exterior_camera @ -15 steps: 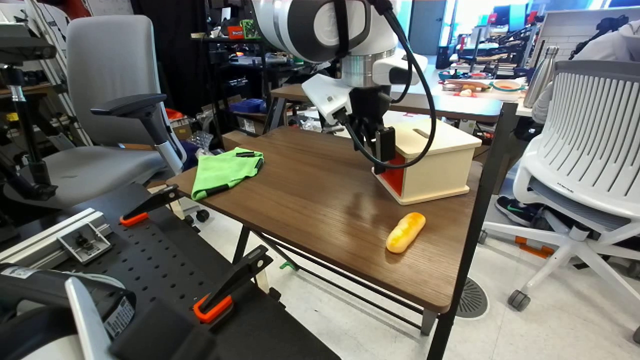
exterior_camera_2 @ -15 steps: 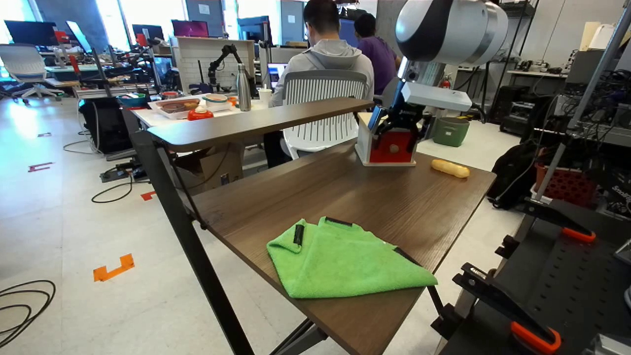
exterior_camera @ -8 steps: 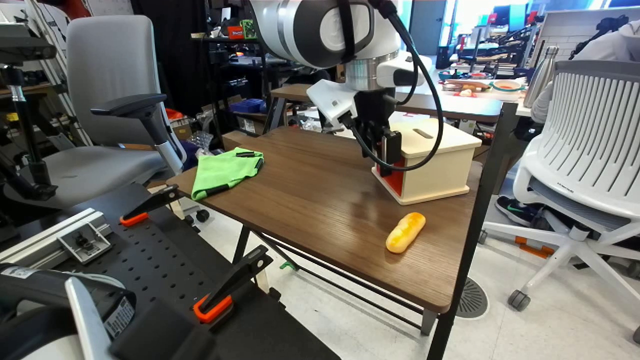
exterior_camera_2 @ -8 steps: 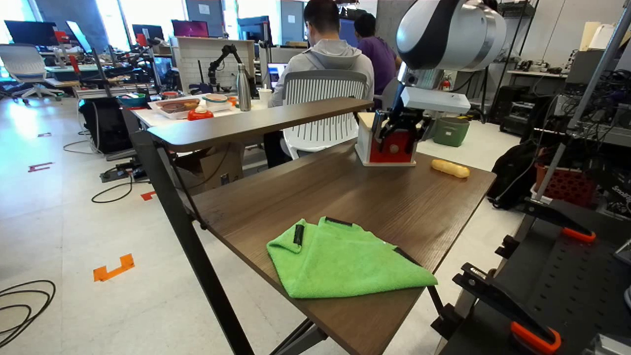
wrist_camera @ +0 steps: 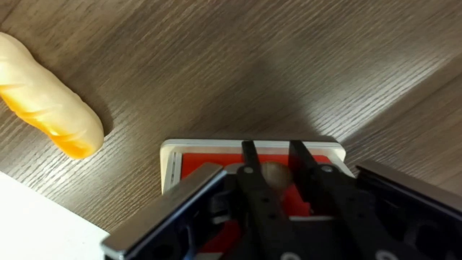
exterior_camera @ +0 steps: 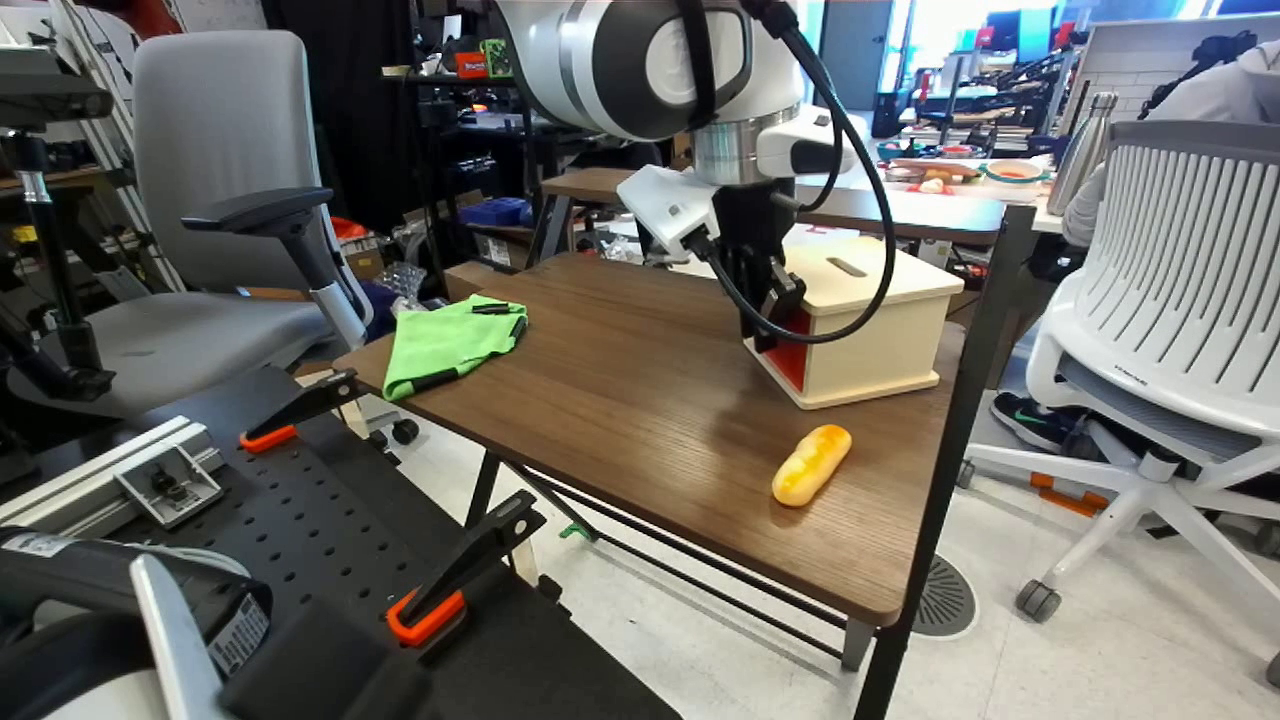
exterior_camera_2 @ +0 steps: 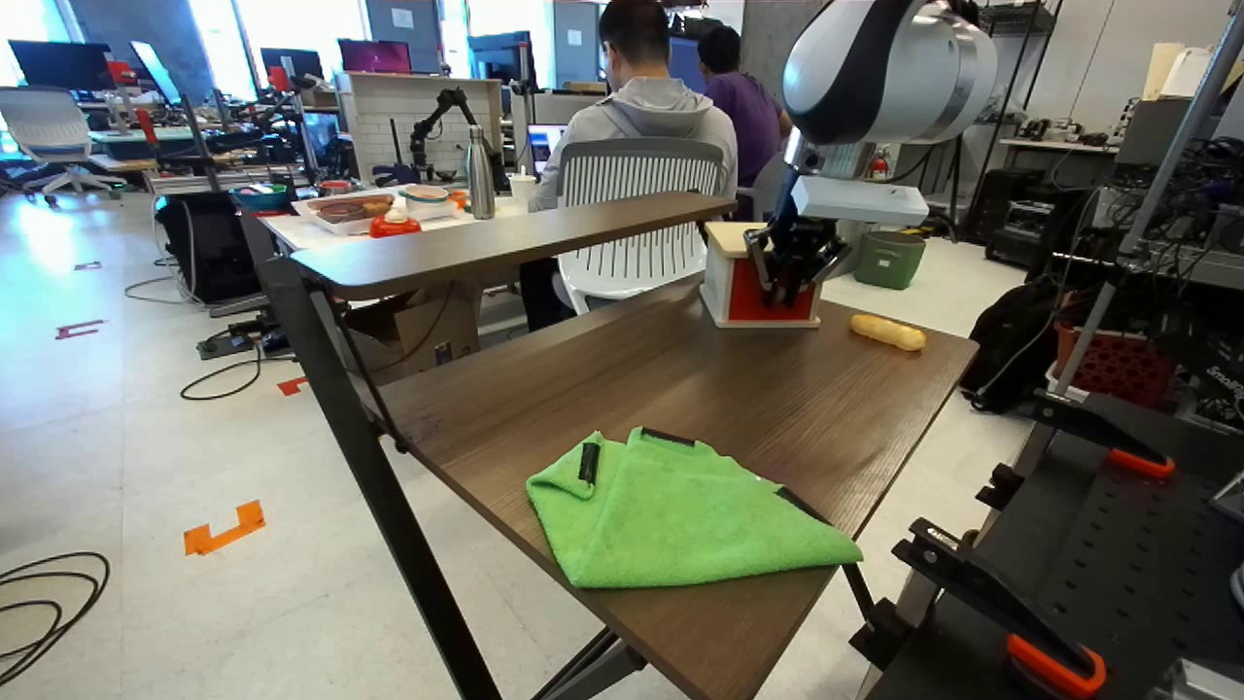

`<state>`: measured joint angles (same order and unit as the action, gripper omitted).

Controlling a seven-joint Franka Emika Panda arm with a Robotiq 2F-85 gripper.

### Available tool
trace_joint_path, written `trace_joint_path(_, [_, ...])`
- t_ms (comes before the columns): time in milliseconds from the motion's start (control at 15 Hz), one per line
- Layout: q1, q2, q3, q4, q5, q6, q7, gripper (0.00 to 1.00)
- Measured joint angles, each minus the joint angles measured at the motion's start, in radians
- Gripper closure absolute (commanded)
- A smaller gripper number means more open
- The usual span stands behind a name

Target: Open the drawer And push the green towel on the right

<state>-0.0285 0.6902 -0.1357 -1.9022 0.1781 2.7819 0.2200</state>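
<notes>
A pale wooden box (exterior_camera: 885,345) with a red drawer front (exterior_camera_2: 742,297) stands on the brown table, and its drawer looks pushed in. The round wooden knob (wrist_camera: 276,175) of the drawer sits between the fingers of my gripper (wrist_camera: 272,144), which has its jaws narrowed around it. In an exterior view the gripper (exterior_camera_2: 780,292) covers the knob and the middle of the red front. The green towel (exterior_camera_2: 700,520), folded and with black strips, lies at the opposite end of the table, well away from the gripper.
A yellow bread roll (exterior_camera: 812,465) lies on the table beside the box. A raised shelf (exterior_camera_2: 515,243) runs along one side of the table, and a black post (exterior_camera: 965,400) rises at its end. Clamps (exterior_camera: 470,560) hold a black perforated board alongside.
My gripper has come down a little and closer to the box. Its jaws, wide apart a second ago, have closed around the knob. Box, towel and roll have stayed in place.
</notes>
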Motion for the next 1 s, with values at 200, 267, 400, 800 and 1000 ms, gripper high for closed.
trace_joint_path(200, [0.015, 0.000, -0.014, -0.002, -0.006, 0.000, 0.002, 0.93])
trace_joint_path(267, [0.020, 0.000, -0.019, -0.003, -0.012, 0.000, 0.005, 0.93])
trace_joint_path(400, [0.032, -0.001, -0.030, -0.005, -0.027, 0.000, 0.011, 0.93])
trace_joint_path(800, [0.052, -0.030, -0.036, -0.052, -0.039, -0.011, 0.012, 0.93])
trace_joint_path(1000, [0.047, -0.074, -0.015, -0.098, -0.039, -0.087, 0.001, 0.93])
